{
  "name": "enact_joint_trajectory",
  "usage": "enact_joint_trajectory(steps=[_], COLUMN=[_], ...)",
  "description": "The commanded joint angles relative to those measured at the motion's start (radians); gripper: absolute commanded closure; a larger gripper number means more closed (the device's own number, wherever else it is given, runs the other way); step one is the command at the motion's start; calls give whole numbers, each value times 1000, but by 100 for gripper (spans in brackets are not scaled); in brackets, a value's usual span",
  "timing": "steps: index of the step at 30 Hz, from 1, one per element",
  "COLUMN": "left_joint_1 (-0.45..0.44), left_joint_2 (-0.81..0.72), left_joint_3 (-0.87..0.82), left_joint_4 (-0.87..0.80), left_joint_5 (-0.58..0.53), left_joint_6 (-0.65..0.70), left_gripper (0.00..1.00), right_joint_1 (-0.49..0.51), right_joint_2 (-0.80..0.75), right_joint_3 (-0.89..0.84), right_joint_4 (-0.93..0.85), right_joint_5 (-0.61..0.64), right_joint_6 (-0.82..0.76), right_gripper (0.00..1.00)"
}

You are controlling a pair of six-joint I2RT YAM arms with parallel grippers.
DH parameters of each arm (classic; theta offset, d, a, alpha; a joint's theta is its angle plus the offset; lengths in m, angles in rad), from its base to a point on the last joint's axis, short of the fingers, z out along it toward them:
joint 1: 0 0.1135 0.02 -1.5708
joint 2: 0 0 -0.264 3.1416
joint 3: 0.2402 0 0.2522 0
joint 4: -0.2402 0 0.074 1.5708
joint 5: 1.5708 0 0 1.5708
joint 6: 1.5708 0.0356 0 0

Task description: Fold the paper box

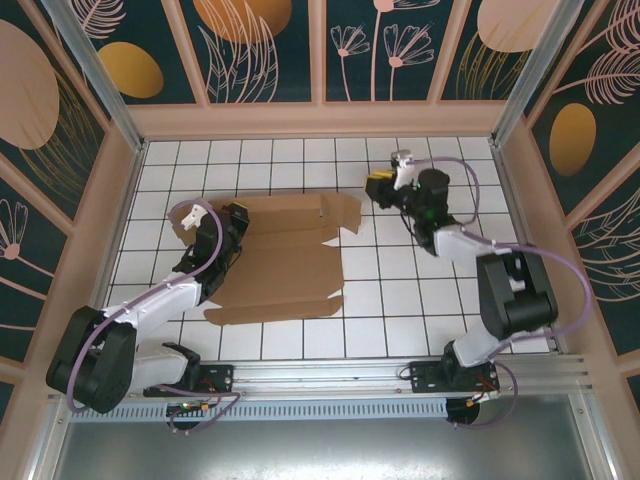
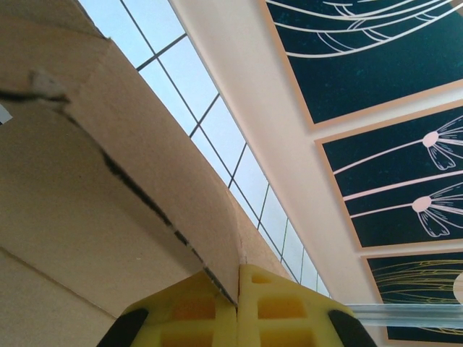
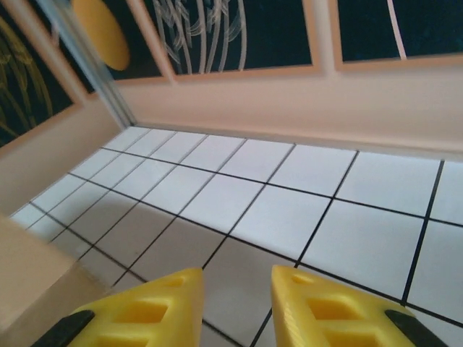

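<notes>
Paper box (image 1: pixel 290 265) partly folded, top edge of back wall between closed tips of left claw (image 2: pixel 236 285).

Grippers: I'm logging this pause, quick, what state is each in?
Left gripper: closed on the edge of the box.
Right gripper: open, holding nothing.

Left wrist view: the paper box (image 2: pixel 108 202) runs off the left and top edges, and the left jaws are cropped by the bottom edge. Right wrist view: a blurred tan surface (image 3: pixel 29 278), left of the right jaws, is cropped at the corner and cannot be identified. Top view: the left jaws are hidden beneath their wrist.
</notes>
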Motion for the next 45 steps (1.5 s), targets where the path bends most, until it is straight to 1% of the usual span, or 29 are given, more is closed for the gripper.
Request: enact_joint_trajectory(steps=[1,2,3,5,8,14,19,22,27,31,33,35,37,40,45], left_joint_1=[-2,-1,-3,-2,-2,-1,-1,-2,-2,-2,-2,-1,-1,-2,-1], left_joint_2=[-7,-7,-7,-4,2,12,16,15,-6,-20,-22,-22,-25,-29,-38], left_joint_3=[-24,-23,-21,-15,-9,-5,-2,-3,-6,-12,-20,-30,-39,-45,-48], left_joint_4=[-55,-56,-57,-56,-54,-50,-47,-48,-56,-56,-47,-31,-13,-7,-8], left_joint_5=[3,5,6,6,8,16,18,18,10,9,12,21,31,36,31], left_joint_6=[39,37,36,34,32,26,23,16,19,24,24,23,25,29,37], left_gripper=[100,100,100,100,100,100,100,100,100,100,100,100,100,100,100], right_joint_1=[-2,3,14,45,83,113,136,145,150,158,173,193,215,248,270], right_joint_2=[153,187,207,226,227,177,154,156,116,110,112,115,120,123,80], right_joint_3=[162,199,226,243,223,136,112,110,49,27,23,14,13,13,-29], right_joint_4=[-260,-304,-339,-380,-393,-317,-283,-254,-177,-171,-183,-188,-196,-208,-180], right_joint_5=[-35,-55,-59,-66,-102,-224,-250,-292,-327,-356,-334,-299,-262,-217,-176], right_joint_6=[22,16,7,-22,-56,-55,-43,-27,-52,-88,-113,-140,-163,-204,-240], right_gripper=[72,75,77,77,77,77,77,77,77,75,71,65,61,59,59])
